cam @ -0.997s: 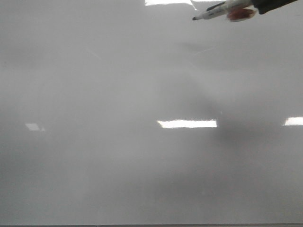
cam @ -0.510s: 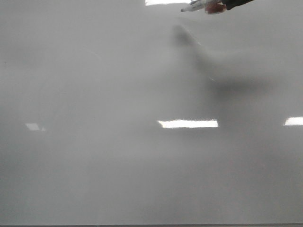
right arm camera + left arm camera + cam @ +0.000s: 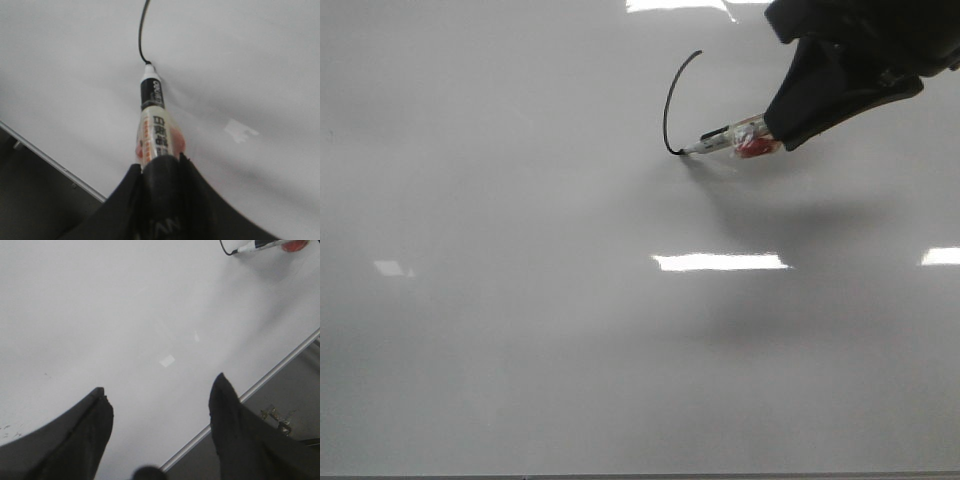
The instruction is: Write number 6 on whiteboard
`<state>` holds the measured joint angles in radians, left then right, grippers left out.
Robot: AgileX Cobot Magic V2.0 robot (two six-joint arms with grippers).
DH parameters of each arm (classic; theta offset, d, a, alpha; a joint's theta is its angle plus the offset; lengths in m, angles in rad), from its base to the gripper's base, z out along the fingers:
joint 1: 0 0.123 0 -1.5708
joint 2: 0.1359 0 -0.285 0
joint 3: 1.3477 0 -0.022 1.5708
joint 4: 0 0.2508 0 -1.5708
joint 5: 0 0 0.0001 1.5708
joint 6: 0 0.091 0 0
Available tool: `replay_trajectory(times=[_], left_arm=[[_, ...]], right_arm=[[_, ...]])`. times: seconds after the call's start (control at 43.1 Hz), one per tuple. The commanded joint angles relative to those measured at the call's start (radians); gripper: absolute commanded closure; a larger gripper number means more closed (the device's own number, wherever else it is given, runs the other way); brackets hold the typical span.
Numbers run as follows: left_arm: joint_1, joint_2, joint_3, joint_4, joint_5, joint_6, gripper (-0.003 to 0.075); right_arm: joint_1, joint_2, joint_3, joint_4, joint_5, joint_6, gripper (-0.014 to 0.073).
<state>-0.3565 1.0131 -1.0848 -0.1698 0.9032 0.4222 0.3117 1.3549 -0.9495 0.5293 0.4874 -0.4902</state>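
The whiteboard (image 3: 520, 330) fills the front view, glossy light grey. A thin black curved stroke (image 3: 670, 100), the upper part of the number 6, runs down the board. My right gripper (image 3: 775, 128) is shut on a marker (image 3: 725, 140) whose tip touches the stroke's lower end. In the right wrist view the marker (image 3: 152, 120) sticks out of the shut gripper (image 3: 160, 165), tip on the line (image 3: 141, 35). My left gripper (image 3: 160, 395) is open and empty above the board's edge; the marker (image 3: 260, 245) shows far off.
Bright light reflections (image 3: 720, 262) lie on the board. The board's metal edge (image 3: 260, 385) runs past my left gripper, and in the right wrist view the edge (image 3: 50, 162) lies beside my right one. Dark floor lies beyond it.
My right gripper with the marker came down from the top edge of the front view onto the board and drew the curved black stroke, which was not there before.
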Motion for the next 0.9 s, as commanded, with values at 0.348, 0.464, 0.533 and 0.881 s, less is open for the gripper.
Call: replay_trajectory(times=[0.348, 0.464, 0.533, 0.881], left_arm=[[0.003, -0.009, -0.024, -0.003, -0.052, 0.014, 0.0302], [-0.013, -0.007, -0.024, -0.095, -0.016, 0.147, 0.0302], [-0.047, 0.003, -0.024, -0.149, -0.01, 0.22, 0.0302], [-0.374, 0.134, -0.078, -0.161, -0.017, 0.355, 0.0174]], right_arm=[[0.064, -0.072, -0.079, 0.003, 0.019, -0.033, 0.0652], [0.117, -0.203, -0.039, 0.003, 0.144, -0.183, 0.0652], [0.146, -0.259, -0.035, 0.003, 0.215, -0.269, 0.0652], [0.227, -0.414, -0.035, 0.003, 0.427, -0.371, 0.0652]])
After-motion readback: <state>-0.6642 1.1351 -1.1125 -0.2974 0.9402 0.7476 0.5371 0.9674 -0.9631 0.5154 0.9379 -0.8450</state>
